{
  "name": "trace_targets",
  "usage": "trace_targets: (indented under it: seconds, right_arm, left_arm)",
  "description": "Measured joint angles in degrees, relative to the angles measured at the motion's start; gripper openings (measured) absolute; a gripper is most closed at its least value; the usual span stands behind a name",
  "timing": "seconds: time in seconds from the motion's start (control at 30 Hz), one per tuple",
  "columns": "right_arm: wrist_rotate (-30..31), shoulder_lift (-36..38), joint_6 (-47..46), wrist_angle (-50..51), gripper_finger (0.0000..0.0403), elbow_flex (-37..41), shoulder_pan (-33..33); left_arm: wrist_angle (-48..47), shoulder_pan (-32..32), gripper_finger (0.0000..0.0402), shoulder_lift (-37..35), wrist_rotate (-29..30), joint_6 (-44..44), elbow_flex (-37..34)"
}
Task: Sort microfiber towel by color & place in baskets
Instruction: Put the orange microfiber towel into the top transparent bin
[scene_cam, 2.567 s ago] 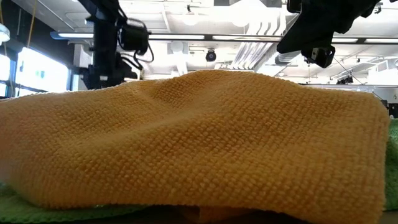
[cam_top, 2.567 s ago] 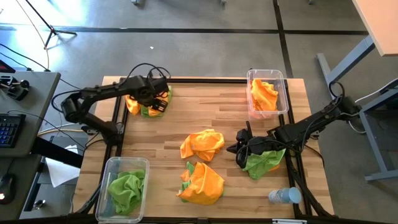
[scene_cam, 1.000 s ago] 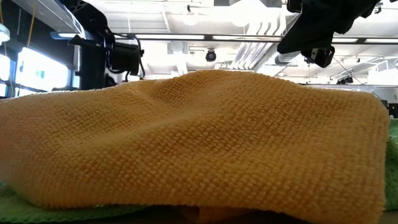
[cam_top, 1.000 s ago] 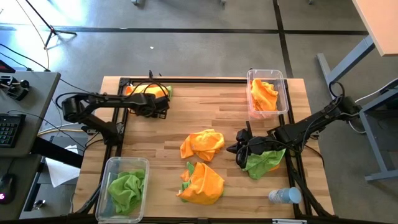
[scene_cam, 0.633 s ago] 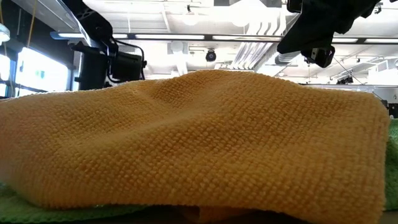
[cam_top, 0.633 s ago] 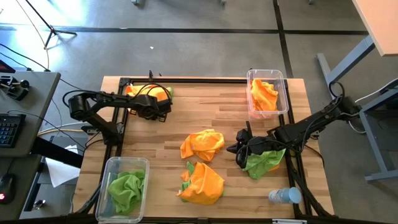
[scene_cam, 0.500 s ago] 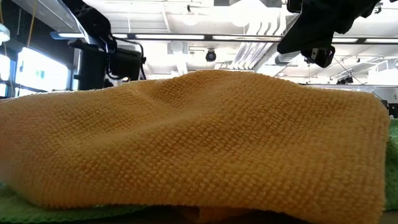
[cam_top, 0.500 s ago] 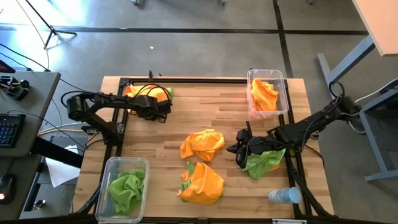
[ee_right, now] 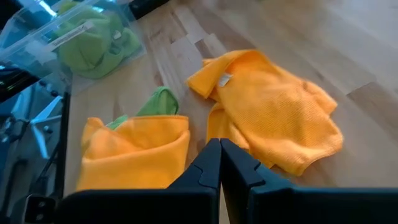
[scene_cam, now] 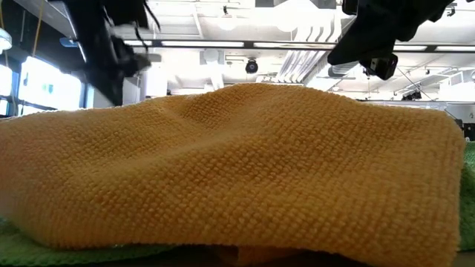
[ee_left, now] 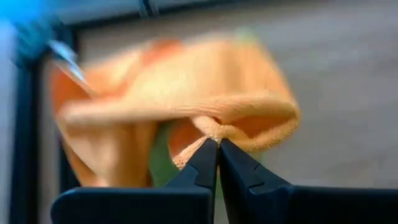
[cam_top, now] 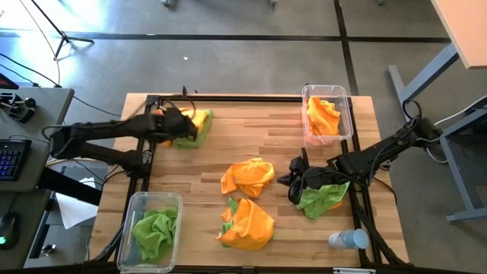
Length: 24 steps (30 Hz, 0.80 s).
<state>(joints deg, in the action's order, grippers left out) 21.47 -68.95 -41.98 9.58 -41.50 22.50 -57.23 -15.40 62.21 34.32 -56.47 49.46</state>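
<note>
Left hand (ee_left: 217, 144) newly pinching orange towel (ee_left: 186, 99)

Both arms are matte black, built of slim tubular links joined by chunkier rounded joints, with thin black cables looping loosely along them. The left gripper (ee_left: 217, 144) ends in two smooth, dark, wedge-shaped fingers tapering to narrow tips from a broad black block. The right gripper (ee_right: 220, 144) has matching fingers.
</note>
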Motion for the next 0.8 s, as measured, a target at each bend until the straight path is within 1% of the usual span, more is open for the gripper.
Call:
trace_targets:
  seconds: [0.1,0.2,0.3,0.4,0.5,0.6,0.7,0.8]
  right_arm:
    - [1.6,0.0,0.04,-0.03,0.0,0.0,0.0]
    - [3.66,0.0,0.02,-0.25,0.0,0.0,0.0]
    - [6.55,0.0,0.02,-1.2,0.0,0.0,0.0]
    - [8.53,0.0,0.04,-2.26,0.0001,0.0,-0.22]
    - [8.51,0.0,0.09,-3.44,0.001,0.0,-1.29]
    - [8.5,0.0,3.2,-6.23,0.0032,0.0,-2.81]
    - [8.45,0.0,8.73,-11.79,0.0064,0.0,-4.63]
    - [8.39,0.0,15.7,-18.57,0.0101,0.0,-6.49]
  left_arm:
    - [-0.03,0.21,0.0,-4.81,5.26,4.1,3.29]
    - [0.67,0.2,0.0,-8.13,9.75,9.43,7.24]
    - [1.24,0.2,0.0,-9.87,13.5,14.28,12.06]
    - [2.49,0.2,0.0,-10.07,15.74,20.23,17.81]
    - [7.17,0.2,0.0,-9.45,15.9,28.17,23.35]
    - [11.61,0.2,0.0,-7.94,15.08,34.64,28.63]
    - [14.9,0.2,0.0,-5.34,11.32,39.34,34.1]
    - [15.56,0.22,0.0,-1.82,7.21,42.11,39.27]
